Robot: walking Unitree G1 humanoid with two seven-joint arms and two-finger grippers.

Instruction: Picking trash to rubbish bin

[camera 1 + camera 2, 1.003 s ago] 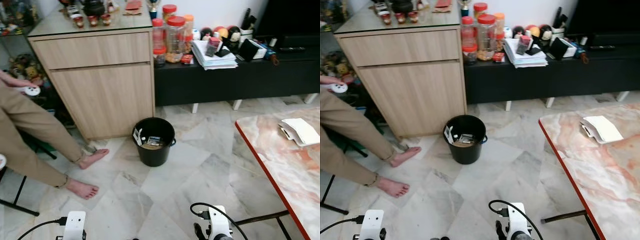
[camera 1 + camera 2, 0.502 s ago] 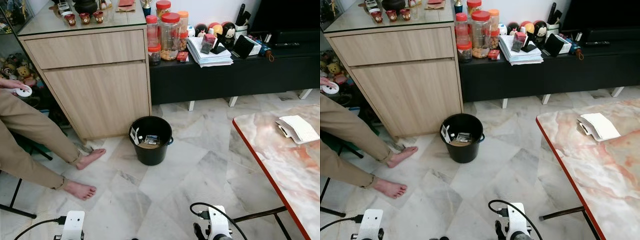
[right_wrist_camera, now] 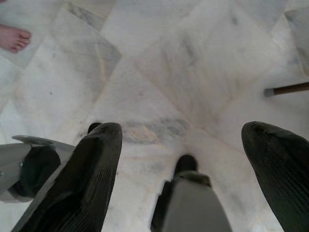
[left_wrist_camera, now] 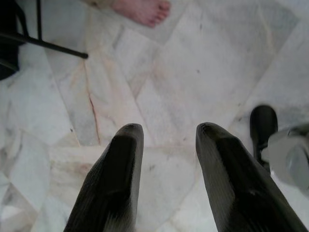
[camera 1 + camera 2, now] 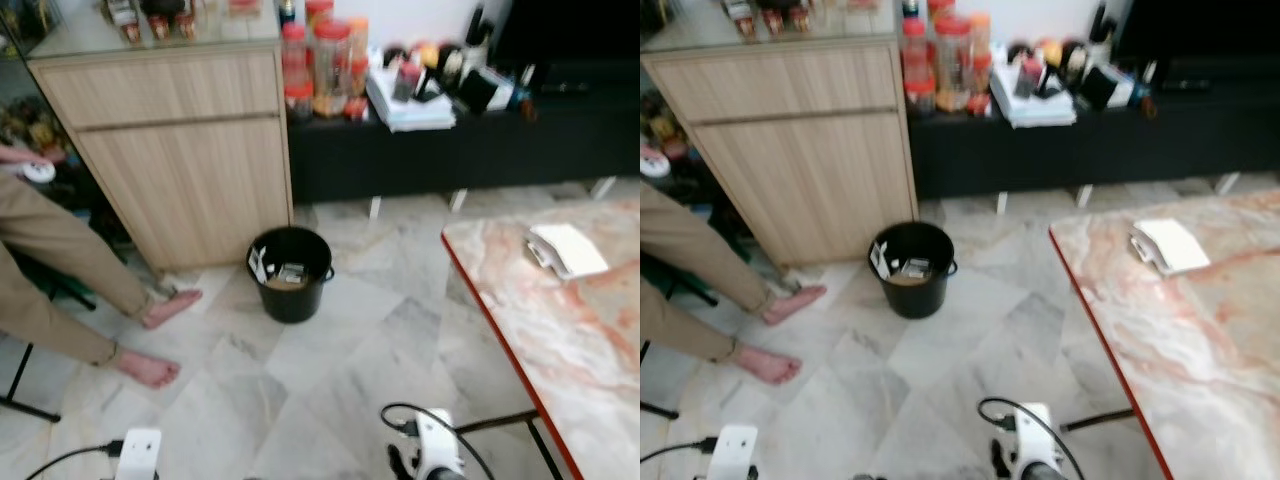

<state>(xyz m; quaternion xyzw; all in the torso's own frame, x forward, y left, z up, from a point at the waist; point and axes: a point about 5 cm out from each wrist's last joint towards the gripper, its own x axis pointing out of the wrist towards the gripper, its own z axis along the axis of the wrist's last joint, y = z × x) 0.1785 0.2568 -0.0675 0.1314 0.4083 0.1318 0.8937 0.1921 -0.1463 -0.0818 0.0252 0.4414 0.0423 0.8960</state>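
eyeing the folded white paper on the pink marble table, right: light, floppy, best pinched at an edge. left gripper part-open, right gripper wide, both empty; small black plastic bin just left of centre.

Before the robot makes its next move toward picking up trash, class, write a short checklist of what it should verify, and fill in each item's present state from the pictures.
1. Rubbish bin located: ok. The black bin stands on the floor by the wooden cabinet.
2. Bin able to take more: ok. It is open-topped, with some trash low inside.
3. Left gripper free: ok. Fingers apart, nothing between them.
4. Right gripper free: ok. Fingers wide apart, only floor beyond.
5. Trash target chosen: cannot tell. A white folded item lies on the marble table; whether it is trash is unclear.
6. Path safe: not ok. A person's bare feet rest near the bin.
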